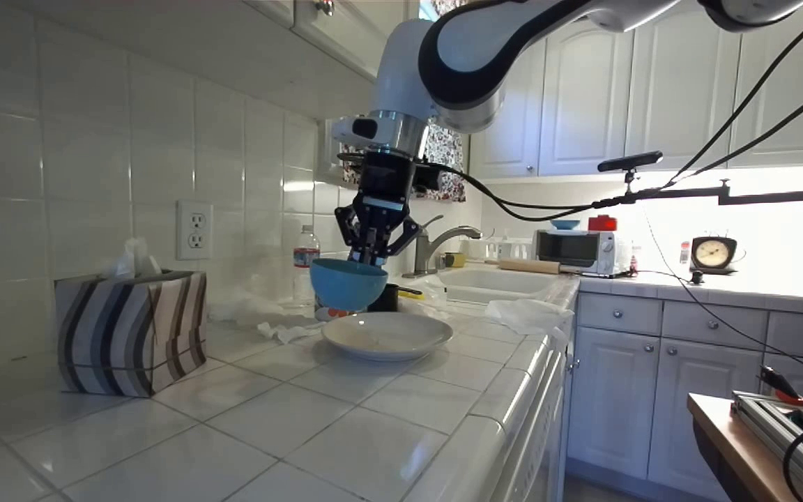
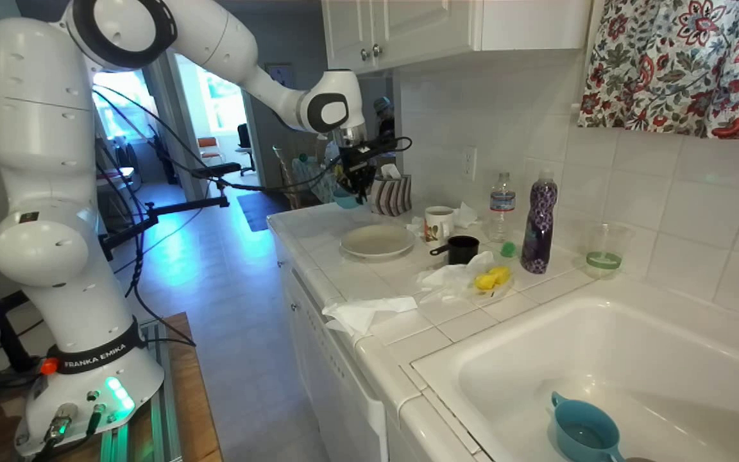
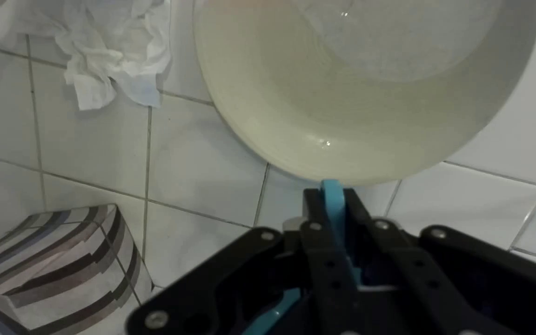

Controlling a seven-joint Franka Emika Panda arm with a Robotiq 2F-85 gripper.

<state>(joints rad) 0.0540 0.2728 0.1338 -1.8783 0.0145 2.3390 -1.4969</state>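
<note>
pinched a blue bowl (image 1: 348, 287) with the claw (image 1: 367, 260), near a pale plate (image 1: 387, 340).
squeezed a narrow part of the bowl between both fingers (image 3: 313, 204) in the wrist view, too covered to tell rim from handle. held the bowl open side up beneath the claw, clear of the table (image 1: 346, 432), in an exterior view. had a striped tissue box (image 1: 133, 335) on the table near by, apart from the bowl. found crumpled paper (image 3: 114, 60) just beside the plate in the wrist view. saw, farther along the table in an exterior view, a mug (image 2: 439, 224), a small black pot (image 2: 464, 249), a clear bottle (image 2: 502, 200) and a tall purple bottle (image 2: 539, 224). spotted, inside a white sink (image 2: 450, 359) in that view, a blue cup (image 2: 584, 430) with handles, well apart from the claw.
</note>
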